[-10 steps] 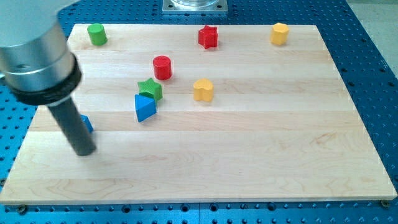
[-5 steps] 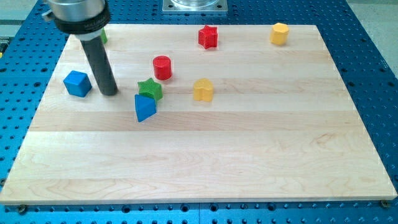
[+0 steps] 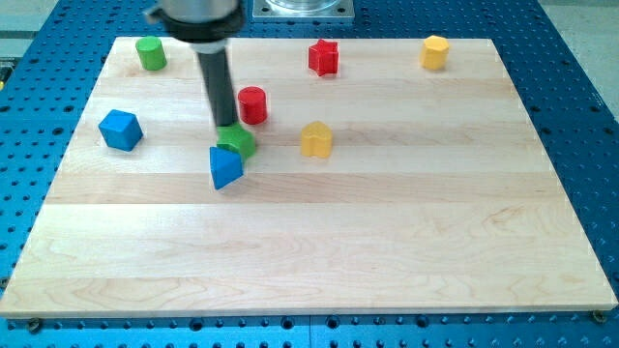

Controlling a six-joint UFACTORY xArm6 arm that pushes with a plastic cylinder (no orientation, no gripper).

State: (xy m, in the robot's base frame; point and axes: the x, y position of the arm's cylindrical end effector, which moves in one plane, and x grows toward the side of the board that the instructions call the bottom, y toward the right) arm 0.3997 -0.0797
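My tip (image 3: 225, 125) stands at the top-left edge of the green star block (image 3: 237, 142), touching or almost touching it. The blue triangular block (image 3: 224, 167) leans against the star's lower left side. A red cylinder (image 3: 252, 104) sits just to the right of the rod. To the view's left lies a blue cube (image 3: 120, 130), well apart from the tip. A yellow heart-like block (image 3: 315, 140) rests to the right of the star.
Along the board's top edge stand a green cylinder (image 3: 150, 53) at the left, a red star (image 3: 324, 58) in the middle and a yellow hexagonal block (image 3: 435, 51) at the right. The wooden board (image 3: 387, 242) lies on a blue perforated table.
The rod has swept from the board's lower left up and to the right, leaving the blue cube behind and reaching the green star. The green star has just begun to shift, and the blue cube was moved up the board earlier.
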